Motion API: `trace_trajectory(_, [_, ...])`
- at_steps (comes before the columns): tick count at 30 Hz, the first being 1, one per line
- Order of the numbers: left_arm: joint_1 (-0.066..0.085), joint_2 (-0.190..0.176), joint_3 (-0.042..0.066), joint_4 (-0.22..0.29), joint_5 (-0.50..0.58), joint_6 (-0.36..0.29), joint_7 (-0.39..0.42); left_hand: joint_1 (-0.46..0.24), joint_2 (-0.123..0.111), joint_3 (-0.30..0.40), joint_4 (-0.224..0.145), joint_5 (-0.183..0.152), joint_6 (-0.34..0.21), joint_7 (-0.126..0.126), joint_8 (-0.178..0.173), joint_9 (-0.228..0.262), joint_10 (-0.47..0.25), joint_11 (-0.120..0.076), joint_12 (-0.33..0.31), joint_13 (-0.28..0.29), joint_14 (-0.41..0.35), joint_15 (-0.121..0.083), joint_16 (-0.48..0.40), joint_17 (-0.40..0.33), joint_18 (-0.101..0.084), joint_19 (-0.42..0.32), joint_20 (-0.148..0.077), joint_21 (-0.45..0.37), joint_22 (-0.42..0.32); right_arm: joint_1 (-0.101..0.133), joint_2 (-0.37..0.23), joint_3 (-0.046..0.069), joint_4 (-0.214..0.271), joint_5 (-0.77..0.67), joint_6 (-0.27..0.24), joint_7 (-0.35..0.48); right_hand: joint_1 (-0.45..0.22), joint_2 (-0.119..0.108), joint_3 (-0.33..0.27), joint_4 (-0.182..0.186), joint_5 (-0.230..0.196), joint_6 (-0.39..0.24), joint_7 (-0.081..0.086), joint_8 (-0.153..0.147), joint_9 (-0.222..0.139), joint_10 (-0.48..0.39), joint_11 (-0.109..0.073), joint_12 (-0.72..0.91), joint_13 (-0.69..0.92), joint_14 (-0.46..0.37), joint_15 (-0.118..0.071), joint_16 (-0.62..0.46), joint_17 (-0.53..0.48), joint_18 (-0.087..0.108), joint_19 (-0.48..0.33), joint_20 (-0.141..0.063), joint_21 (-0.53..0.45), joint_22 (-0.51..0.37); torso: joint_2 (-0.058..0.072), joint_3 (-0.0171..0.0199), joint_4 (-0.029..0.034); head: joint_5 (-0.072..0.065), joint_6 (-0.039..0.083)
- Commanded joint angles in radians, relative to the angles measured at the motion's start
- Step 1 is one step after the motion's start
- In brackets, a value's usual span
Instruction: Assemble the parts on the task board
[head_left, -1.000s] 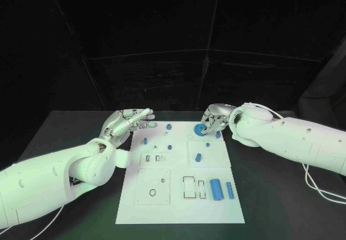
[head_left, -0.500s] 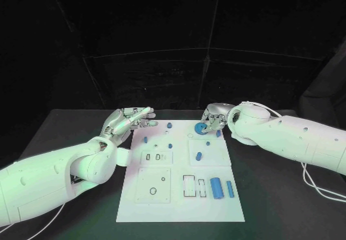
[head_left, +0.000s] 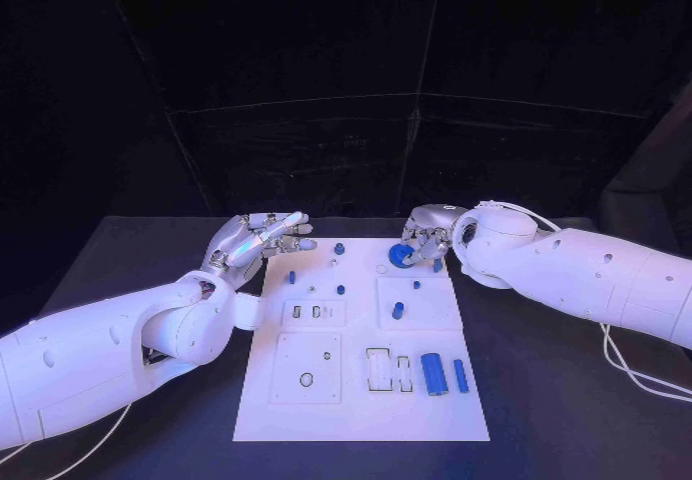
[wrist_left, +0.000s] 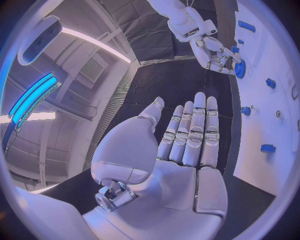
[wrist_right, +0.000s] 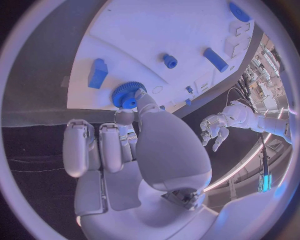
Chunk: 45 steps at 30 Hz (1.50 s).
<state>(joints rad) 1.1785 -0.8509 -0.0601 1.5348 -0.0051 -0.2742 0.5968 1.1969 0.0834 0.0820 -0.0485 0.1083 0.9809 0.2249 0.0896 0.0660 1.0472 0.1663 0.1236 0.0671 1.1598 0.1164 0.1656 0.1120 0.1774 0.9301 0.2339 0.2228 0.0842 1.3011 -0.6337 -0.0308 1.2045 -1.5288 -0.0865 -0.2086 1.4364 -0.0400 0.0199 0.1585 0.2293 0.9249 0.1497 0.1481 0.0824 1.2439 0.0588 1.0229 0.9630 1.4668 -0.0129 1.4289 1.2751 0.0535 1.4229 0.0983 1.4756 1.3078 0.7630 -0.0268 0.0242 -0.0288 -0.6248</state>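
Right robot hand pinches a blue gear between thumb and a fingertip, at the far edge of the board; in the right wrist view the gear sits at the fingertips, just over the board's white edge, and whether it touches the board cannot be told. Left robot hand hovers beside the board's far left corner, fingers straight and side by side, thumb apart, holding nothing; the left wrist view shows its bare palm above the black table. Between the 2 robot hands, small blue pegs stand on the board. Nearer the robot than the right robot hand, 2 blue cylinders lie side by side.
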Motion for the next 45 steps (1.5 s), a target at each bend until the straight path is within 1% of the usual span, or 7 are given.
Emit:
trace_trajectory(1, [0.002,0.001,0.001,0.000,-0.006,0.016,0.005,0.010,0.004,0.001,-0.007,0.004,0.004,0.000,-0.003,-0.001,0.009,0.001,-0.006,-0.001,0.006,0.000,-0.007,0.001,0.008,0.009,-0.001,-0.006,-0.002,0.001,0.003,0.000,-0.001,-0.034,-0.016,-0.007,0.004,0.014,0.009,-0.002,-0.020,0.025,-0.002,0.012,0.004,0.015,-0.001,0.024,0.026,0.053,-0.002,0.008,0.005,-0.008,0.008,-0.001,0.008,0.061,0.000,-0.0001,0.0006,0.000,0.000])
trace_trajectory(12, [0.002,0.001,0.001,0.000,-0.006,0.016,0.005,0.010,0.006,0.005,-0.009,0.004,0.004,0.000,-0.004,-0.001,0.009,0.000,-0.007,-0.001,0.007,0.000,-0.008,0.002,0.008,0.010,-0.001,-0.007,-0.003,0.000,0.004,0.000,0.017,-0.129,-0.127,-0.029,-0.005,0.033,0.029,0.006,-0.042,0.062,-0.012,0.024,0.004,0.047,-0.010,0.078,0.085,0.054,-0.009,0.014,0.017,-0.012,0.021,-0.006,0.017,0.081,0.000,-0.0001,0.0010,0.000,-0.001])
trace_trajectory(16, [0.002,0.000,0.001,-0.002,-0.006,0.016,0.006,0.010,0.006,0.005,-0.009,0.004,0.004,0.000,-0.004,-0.001,0.009,0.000,-0.007,-0.001,0.007,0.000,-0.008,0.002,0.008,0.010,-0.001,-0.007,-0.003,0.000,-0.004,0.000,0.048,-0.144,-0.174,-0.027,-0.002,0.036,0.036,0.005,-0.045,0.063,-0.013,0.023,0.003,0.051,-0.011,0.083,0.092,0.054,-0.010,0.016,0.019,-0.013,0.025,-0.007,0.020,0.086,0.000,0.0008,0.0004,0.002,0.000])
trace_trajectory(23, [0.002,0.000,0.001,-0.004,-0.006,0.016,0.007,0.010,0.006,0.005,-0.009,0.004,0.004,0.000,-0.004,-0.001,0.009,0.000,-0.007,-0.001,0.007,0.000,-0.008,0.002,0.008,0.010,-0.001,-0.007,-0.003,-0.001,-0.004,0.000,0.121,-0.154,-0.248,-0.027,-0.001,0.034,0.043,0.005,-0.043,0.057,-0.011,0.017,0.000,0.053,-0.010,0.088,0.098,0.055,-0.010,0.018,0.025,-0.015,0.032,-0.008,0.024,0.096,0.000,0.0000,0.0009,0.003,0.001])
trace_trajectory(28, [0.002,0.000,0.001,-0.005,-0.006,0.009,0.011,0.011,0.008,0.008,-0.010,0.004,0.004,0.000,-0.004,-0.001,0.009,0.000,-0.008,-0.001,0.007,0.000,-0.009,0.002,0.008,0.010,-0.001,-0.008,-0.003,-0.001,0.031,0.000,0.134,-0.162,-0.260,-0.028,0.000,0.032,0.053,0.005,-0.032,0.058,-0.011,0.013,-0.003,0.051,-0.009,0.087,0.100,0.055,-0.009,0.019,0.027,-0.016,0.033,-0.008,0.025,0.098,0.001,-0.0010,0.0023,0.005,0.000])
trace_trajectory(35, [0.002,0.001,0.001,-0.007,-0.006,0.006,0.013,0.012,0.008,0.010,-0.011,0.004,0.004,-0.001,-0.005,-0.001,0.010,0.000,-0.008,-0.001,0.007,0.000,-0.009,0.003,0.008,0.011,-0.001,-0.008,-0.004,-0.009,0.087,0.000,0.112,-0.170,-0.253,-0.027,0.000,0.030,0.058,0.004,-0.026,0.057,-0.010,0.011,-0.004,0.051,-0.009,0.087,0.101,0.055,-0.009,0.019,0.027,-0.016,0.033,-0.008,0.025,0.099,0.001,-0.0006,0.0016,0.007,0.001])
trace_trajectory(45, [0.002,0.006,0.001,-0.010,-0.006,0.007,0.014,0.012,0.008,0.010,-0.011,0.004,0.004,-0.001,-0.005,-0.001,0.010,0.000,-0.008,-0.001,0.007,0.000,-0.009,0.003,0.008,0.011,-0.001,-0.008,-0.004,-0.033,0.159,-0.001,0.063,-0.176,-0.183,-0.027,-0.020,0.018,0.060,0.015,-0.036,0.057,-0.008,0.005,-0.008,0.046,-0.006,0.082,0.099,0.055,-0.007,0.020,0.028,-0.016,0.033,-0.006,0.026,0.100,0.001,-0.0001,0.0028,0.008,-0.003])
